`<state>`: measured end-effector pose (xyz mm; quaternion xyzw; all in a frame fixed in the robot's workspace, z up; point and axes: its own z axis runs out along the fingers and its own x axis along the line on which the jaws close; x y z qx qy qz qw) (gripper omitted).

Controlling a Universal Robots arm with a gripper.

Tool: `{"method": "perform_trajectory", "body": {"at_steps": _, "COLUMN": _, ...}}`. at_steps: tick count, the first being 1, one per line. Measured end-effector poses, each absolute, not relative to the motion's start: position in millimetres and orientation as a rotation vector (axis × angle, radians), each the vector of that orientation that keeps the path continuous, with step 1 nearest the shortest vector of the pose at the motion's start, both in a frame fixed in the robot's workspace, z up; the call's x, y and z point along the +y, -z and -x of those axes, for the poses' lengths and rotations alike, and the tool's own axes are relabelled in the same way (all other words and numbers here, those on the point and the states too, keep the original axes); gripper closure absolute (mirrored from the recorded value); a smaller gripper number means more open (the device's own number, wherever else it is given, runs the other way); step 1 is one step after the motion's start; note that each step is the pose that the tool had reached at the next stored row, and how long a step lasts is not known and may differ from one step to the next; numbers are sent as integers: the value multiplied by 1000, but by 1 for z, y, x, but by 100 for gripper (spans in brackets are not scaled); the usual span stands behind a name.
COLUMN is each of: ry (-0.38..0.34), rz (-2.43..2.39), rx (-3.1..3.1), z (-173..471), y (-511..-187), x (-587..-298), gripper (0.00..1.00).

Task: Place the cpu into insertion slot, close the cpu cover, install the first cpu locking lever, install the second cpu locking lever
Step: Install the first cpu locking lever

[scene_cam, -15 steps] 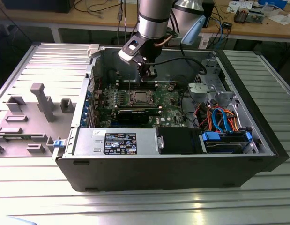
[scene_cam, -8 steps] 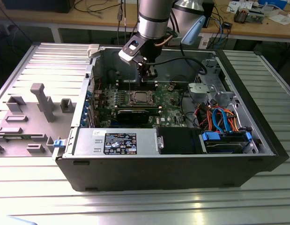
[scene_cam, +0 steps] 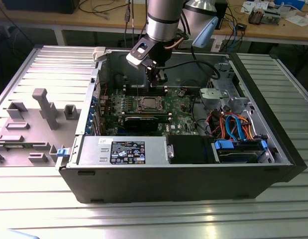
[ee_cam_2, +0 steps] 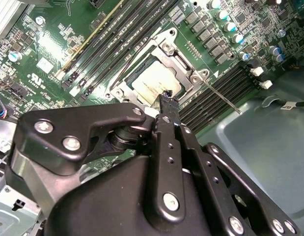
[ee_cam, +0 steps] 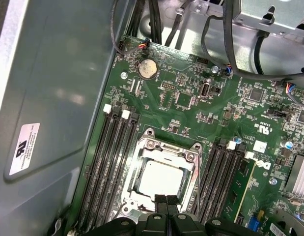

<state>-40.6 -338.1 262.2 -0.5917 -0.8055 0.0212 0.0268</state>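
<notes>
We see the cpu [ee_cam: 159, 179] seated in the slot [ee_cam: 174, 136] under the cover [ee_cam: 169, 153]. The claw [ee_cam: 163, 197], pinched together and empty, hovers beside it. The lever [ee_cam_2: 223, 97] looks thin and springy to us; press near its free end.

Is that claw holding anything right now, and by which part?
Nothing is held. The gripper is shut empty, its tips at the edge of the cpu cover, with the cpu seated beneath.
</notes>
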Motion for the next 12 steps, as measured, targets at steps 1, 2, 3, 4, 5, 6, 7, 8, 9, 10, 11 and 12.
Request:
{"method": "perform_trajectory", "body": {"at_steps": 1, "ry": -66, "rz": 1826, "rx": -2490, "z": 41, "y": -262, "x": -338, "gripper": 89}}
{"method": "perform_trajectory", "body": {"at_steps": 2, "ry": -66, "rz": 1824, "rx": -2491, "z": 41, "y": -262, "x": -338, "gripper": 89}}
{"method": "perform_trajectory", "body": {"at_steps": 3, "ry": -66, "rz": 1821, "rx": -2493, "z": 41, "y": -262, "x": -338, "gripper": 89}}
{"method": "perform_trajectory", "body": {"at_steps": 4, "ry": -66, "rz": 1818, "rx": -2495, "z": 41, "y": -262, "x": -338, "gripper": 89}}
{"method": "perform_trajectory", "body": {"at_steps": 5, "ry": -66, "rz": 1816, "rx": -2497, "z": 41, "y": -262, "x": -338, "gripper": 89}}
{"method": "perform_trajectory", "body": {"at_steps": 6, "ry": -66, "rz": 1812, "rx": -2500, "z": 41, "y": -262, "x": -338, "gripper": 89}}
{"method": "perform_trajectory", "body": {"at_steps": 7, "ry": -66, "rz": 1809, "rx": -2502, "z": 41, "y": -262, "x": -338, "gripper": 89}}
{"method": "perform_trajectory", "body": {"at_steps": 8, "ry": -66, "rz": 1806, "rx": -2505, "z": 41, "y": -262, "x": -338, "gripper": 89}}
{"method": "perform_trajectory", "body": {"at_steps": 9, "ry": -66, "rz": 1803, "rx": -2507, "z": 41, "y": -262, "x": -338, "gripper": 89}}
{"method": "perform_trajectory", "body": {"at_steps": 10, "ry": -67, "rz": 1799, "rx": -2510, "z": 41, "y": -262, "x": -338, "gripper": 89}}
{"method": "perform_trajectory", "body": {"at_steps": 11, "ry": -67, "rz": 1796, "rx": -2512, "z": 41, "y": -262, "x": -338, "gripper": 89}}
{"method": "perform_trajectory", "body": {"at_steps": 12, "ry": -67, "rz": 1791, "rx": -2516, "z": 41, "y": -262, "x": -338, "gripper": 89}}
